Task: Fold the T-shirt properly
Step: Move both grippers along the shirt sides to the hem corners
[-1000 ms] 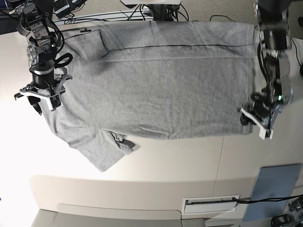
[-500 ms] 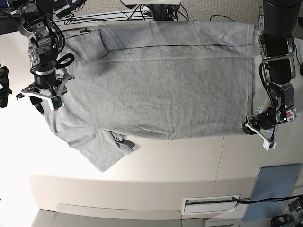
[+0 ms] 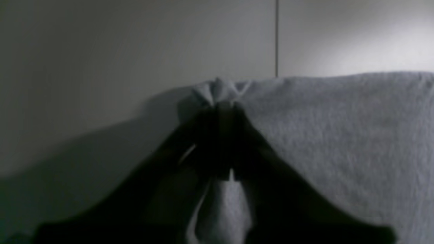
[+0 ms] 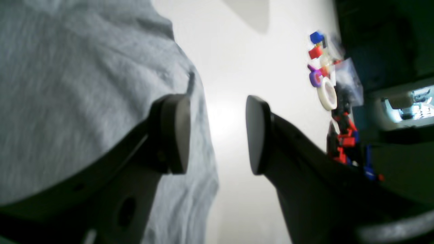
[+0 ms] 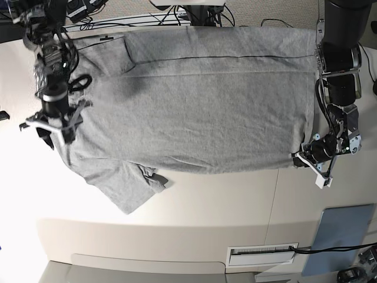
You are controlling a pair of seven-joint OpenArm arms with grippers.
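Observation:
The heather-grey T-shirt (image 5: pixel 200 106) lies spread flat on the white table, plain side up, with one sleeve (image 5: pixel 126 188) pointing toward the front. At the shirt's right front corner my left gripper (image 5: pixel 305 159) is shut on a pinch of fabric. In the left wrist view that cloth bunches up just past the closed left gripper (image 3: pixel 223 108), part of the T-shirt (image 3: pixel 339 135). My right gripper (image 5: pixel 53 127) stands open at the shirt's left edge. In the right wrist view one pad (image 4: pixel 176 132) hangs over the T-shirt (image 4: pixel 67 101) and the other over bare table.
A grey-blue panel (image 5: pixel 344 233) lies at the front right, a white slotted plate (image 5: pixel 262 254) sits on the front ledge, and cables (image 5: pixel 194 15) run along the back. Small coloured parts (image 4: pixel 318 54) and a tape roll (image 4: pixel 327 93) lie beyond the right gripper.
My left gripper has dropped to the shirt's right front corner and shut on the fabric. The right arm has shifted only slightly and stays open.

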